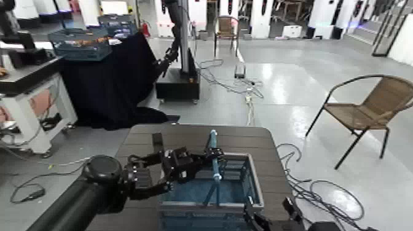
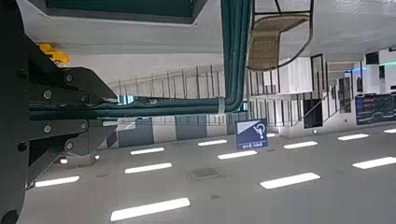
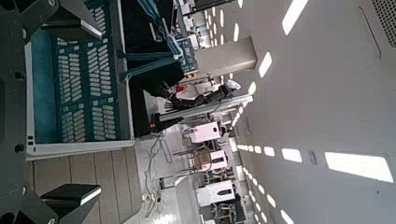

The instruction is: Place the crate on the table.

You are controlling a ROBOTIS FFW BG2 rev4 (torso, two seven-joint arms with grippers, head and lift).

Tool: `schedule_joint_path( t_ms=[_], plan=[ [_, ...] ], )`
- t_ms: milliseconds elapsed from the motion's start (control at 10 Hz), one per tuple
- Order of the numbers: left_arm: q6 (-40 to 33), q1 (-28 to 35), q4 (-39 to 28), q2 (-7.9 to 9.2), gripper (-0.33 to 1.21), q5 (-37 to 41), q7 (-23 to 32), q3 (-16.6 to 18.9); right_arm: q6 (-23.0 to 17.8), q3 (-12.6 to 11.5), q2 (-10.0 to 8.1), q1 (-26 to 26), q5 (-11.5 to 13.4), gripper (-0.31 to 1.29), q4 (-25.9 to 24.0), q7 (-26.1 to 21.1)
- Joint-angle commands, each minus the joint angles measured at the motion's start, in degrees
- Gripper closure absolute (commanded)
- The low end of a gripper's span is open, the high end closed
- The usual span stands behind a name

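Observation:
The blue-grey lattice crate (image 1: 209, 191) is at the near edge of the dark brown slatted table (image 1: 258, 144); I cannot tell whether it rests on the table or hangs just above. Its thin teal handle (image 1: 214, 158) stands upright. My left gripper (image 1: 206, 161) reaches in from the left and is shut on the handle, which runs between the fingers in the left wrist view (image 2: 149, 108). My right gripper (image 1: 270, 220) is open at the crate's near right corner. In the right wrist view its fingers (image 3: 58, 17) stand wide apart beside the crate's lattice wall (image 3: 84, 84).
A metal wicker chair (image 1: 369, 110) stands on the floor to the right. A black-draped table (image 1: 104, 80) with a darker crate (image 1: 80, 42) and a white workbench (image 1: 27, 92) are at the left. Cables (image 1: 246, 86) and a robot base (image 1: 178, 83) lie beyond.

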Motion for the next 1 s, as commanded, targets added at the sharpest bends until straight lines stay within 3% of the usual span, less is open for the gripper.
schedule_joint_path(
  t_ms=[100, 700, 800, 1000],
  plan=[
    [-0.19, -0.5, 1.31, -0.15, 1.16, -1.26, -1.35, 0.17, 0.0, 0.11, 0.01, -0.08, 0.01, 0.15, 0.0, 0.0],
    [-0.89, -0.41, 2.8, -0.33, 0.97, -1.7, -3.55, 1.23, 0.08, 0.28, 0.19, -0.17, -0.07, 0.15, 0.09, 0.0],
    [-1.33, -0.41, 2.89, -0.33, 0.85, -1.7, -4.08, 1.31, 0.08, 0.37, 0.19, -0.08, -0.07, 0.15, 0.0, 0.0],
    [-1.59, -0.41, 2.89, -0.24, 0.41, -1.7, -4.61, 1.49, 0.08, 0.37, 0.19, -0.17, -0.07, 0.15, 0.0, 0.08]
  ],
)
